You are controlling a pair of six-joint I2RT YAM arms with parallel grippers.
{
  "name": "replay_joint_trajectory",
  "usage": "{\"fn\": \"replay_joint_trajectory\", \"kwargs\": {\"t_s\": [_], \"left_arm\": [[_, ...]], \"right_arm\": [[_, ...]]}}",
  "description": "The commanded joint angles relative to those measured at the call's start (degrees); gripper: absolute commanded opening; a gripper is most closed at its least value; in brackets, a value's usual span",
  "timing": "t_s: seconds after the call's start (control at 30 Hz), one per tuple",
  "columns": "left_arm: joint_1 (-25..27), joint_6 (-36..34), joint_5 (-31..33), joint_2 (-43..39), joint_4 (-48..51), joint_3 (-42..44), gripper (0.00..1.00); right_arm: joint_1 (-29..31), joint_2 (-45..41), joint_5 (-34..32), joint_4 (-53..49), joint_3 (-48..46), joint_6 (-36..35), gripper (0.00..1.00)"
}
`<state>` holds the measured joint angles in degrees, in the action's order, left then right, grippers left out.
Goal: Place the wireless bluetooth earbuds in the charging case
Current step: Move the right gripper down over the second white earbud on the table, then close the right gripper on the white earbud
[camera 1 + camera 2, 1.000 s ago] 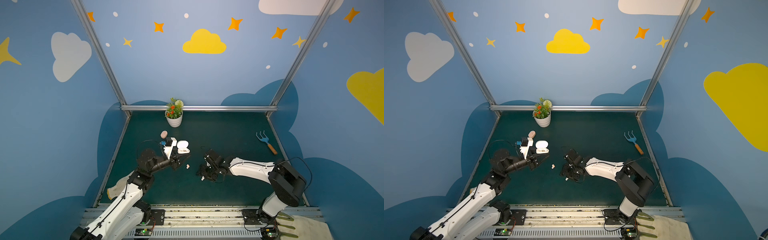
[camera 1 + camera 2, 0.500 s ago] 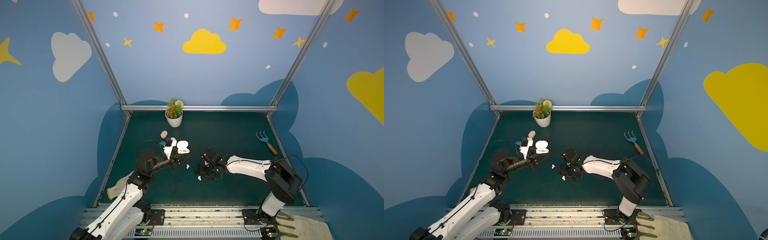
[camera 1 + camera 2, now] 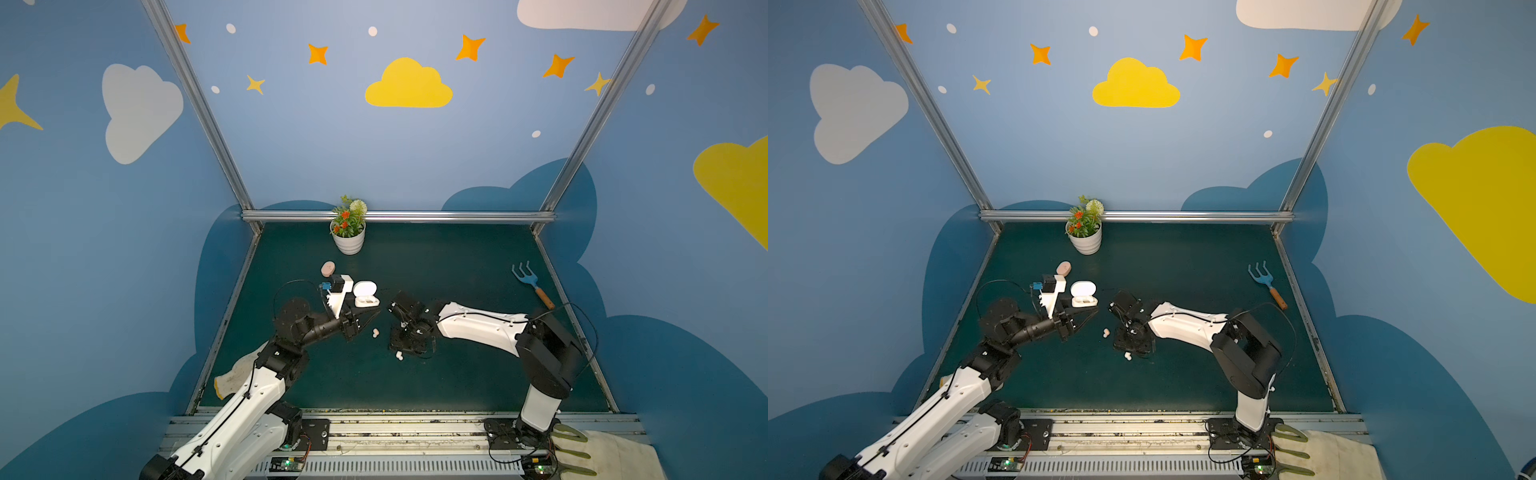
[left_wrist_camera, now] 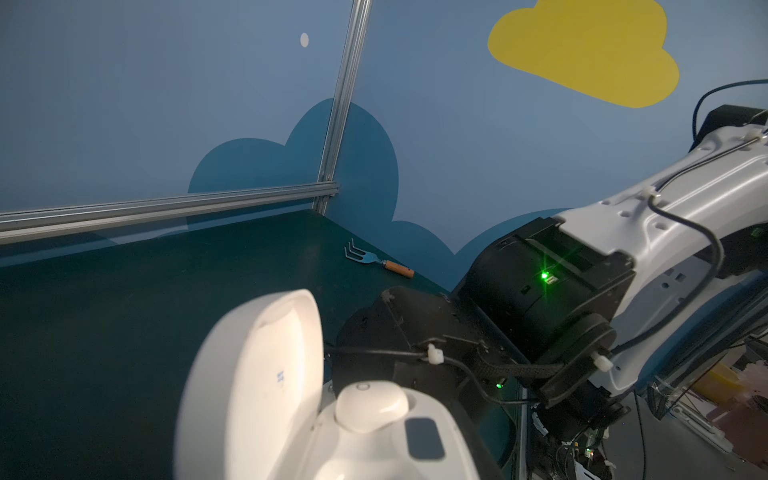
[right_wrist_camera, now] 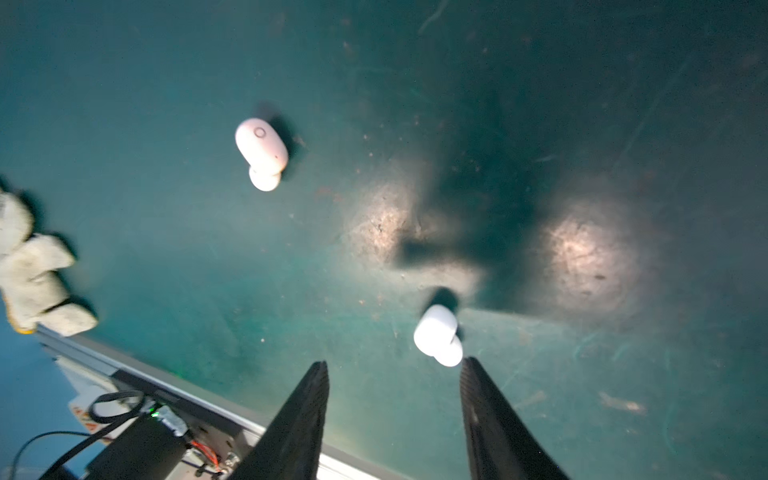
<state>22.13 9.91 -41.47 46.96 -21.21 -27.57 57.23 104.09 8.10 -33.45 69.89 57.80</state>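
The white charging case [image 3: 365,294] [image 3: 1083,294] is lifted off the mat with its lid up, and my left gripper [image 3: 368,313] is shut on its base. In the left wrist view the case [image 4: 257,374] fills the near field, with one white earbud [image 4: 371,405] seated in it. Two loose earbuds lie on the green mat in both top views, one [image 3: 375,332] [image 3: 1106,332] between the arms and one [image 3: 399,355] [image 3: 1128,355] by my right gripper [image 3: 411,351]. Pointing down, the right gripper [image 5: 394,361] is open and empty. The near earbud [image 5: 438,336] lies just beyond one fingertip; the other [image 5: 262,151] is farther off.
A closed pink case [image 3: 328,268] lies behind the left gripper. A white flower pot [image 3: 348,241] stands at the back rail. A blue hand rake [image 3: 532,284] [image 4: 376,261] rests at the right. A white glove [image 3: 228,380] [image 5: 33,266] lies at the front left edge.
My right gripper has shifted slightly left, toward the loose earbud near it, and its jaws have narrowed. The left arm and the case have stayed still.
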Motion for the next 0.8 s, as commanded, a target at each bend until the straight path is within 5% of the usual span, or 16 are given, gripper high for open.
{"fn": "replay_joint_trajectory", "kwargs": {"t_s": [0.0, 0.77], "left_arm": [[-0.24, 0.46, 0.16, -0.97, -1.34, 0.17, 0.19], [-0.26, 2.66, 6.23, -5.23, 1.27, 1.82, 0.19]], "right_arm": [[0.61, 1.51, -2.08, -5.27, 2.05, -1.02, 0.47], [1.03, 8.12, -2.98, -8.74, 7.56, -1.81, 0.36]]}}
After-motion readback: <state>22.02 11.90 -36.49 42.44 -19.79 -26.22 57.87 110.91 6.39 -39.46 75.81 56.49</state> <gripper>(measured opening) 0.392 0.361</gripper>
